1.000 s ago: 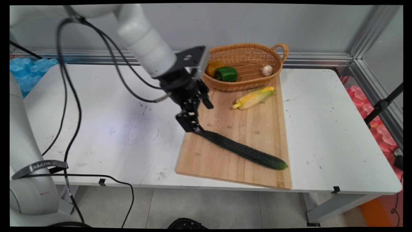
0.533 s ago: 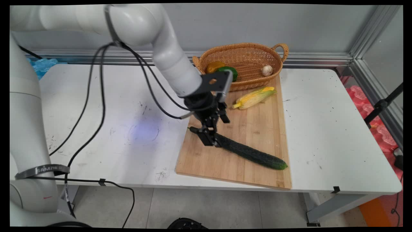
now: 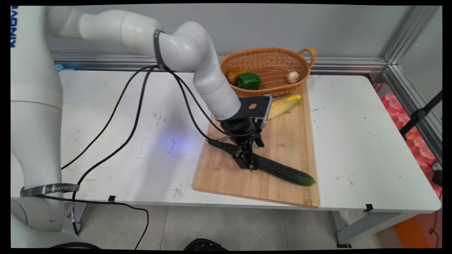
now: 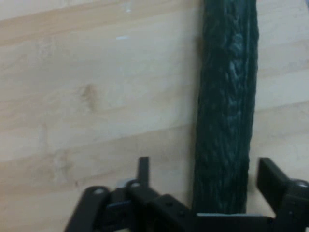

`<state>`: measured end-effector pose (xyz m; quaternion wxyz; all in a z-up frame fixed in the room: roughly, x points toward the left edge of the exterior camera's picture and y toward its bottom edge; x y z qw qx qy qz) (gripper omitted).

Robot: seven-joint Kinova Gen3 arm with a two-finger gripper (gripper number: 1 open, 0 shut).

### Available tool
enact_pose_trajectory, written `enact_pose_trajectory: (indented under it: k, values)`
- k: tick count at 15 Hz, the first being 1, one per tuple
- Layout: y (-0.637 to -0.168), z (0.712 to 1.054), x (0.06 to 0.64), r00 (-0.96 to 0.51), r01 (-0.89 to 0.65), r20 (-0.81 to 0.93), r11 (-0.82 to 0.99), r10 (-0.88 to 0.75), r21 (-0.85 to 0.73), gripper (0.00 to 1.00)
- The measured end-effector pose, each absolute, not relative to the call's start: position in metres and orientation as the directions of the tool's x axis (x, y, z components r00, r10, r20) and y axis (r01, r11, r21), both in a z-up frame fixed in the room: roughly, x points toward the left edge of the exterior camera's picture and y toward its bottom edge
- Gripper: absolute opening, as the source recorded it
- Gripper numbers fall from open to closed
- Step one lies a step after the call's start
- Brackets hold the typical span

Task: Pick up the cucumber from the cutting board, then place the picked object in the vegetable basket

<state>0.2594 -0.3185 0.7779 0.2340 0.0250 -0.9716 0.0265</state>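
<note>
White tabletop (image 3: 353, 141) and a grey wall frame what we see, with a pale bamboo chopping board (image 3: 282, 137) as our landmark. Across the board's near half lies a long dark green cucumber (image 3: 282, 170), its long axis running from the board's left edge toward its near right corner. Our black two-finger gripper (image 3: 246, 163) is low over the cucumber's left third, spread, one finger on each side of it, set across its length; in the hand view the cucumber (image 4: 226, 111) runs straight up between the fingers (image 4: 273, 176). We cannot tell whether they touch it. At the board's far edge sit a yellow-green corn cob (image 3: 286, 104) and an oval wicker basket (image 3: 268, 58); bare board lies between.
</note>
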Motion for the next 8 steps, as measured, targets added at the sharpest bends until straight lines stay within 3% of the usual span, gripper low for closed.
enact_pose_trajectory:
  k: [1, 8]
  values:
    - [-0.3198, 0.7749, 0.2567, -0.890, -0.056, 0.456, 0.998, -0.033, -0.038, 0.00]
    - [-0.3274, 0.7789, 0.2489, -0.888, -0.020, 0.460, 0.999, 0.000, -0.038, 0.00]
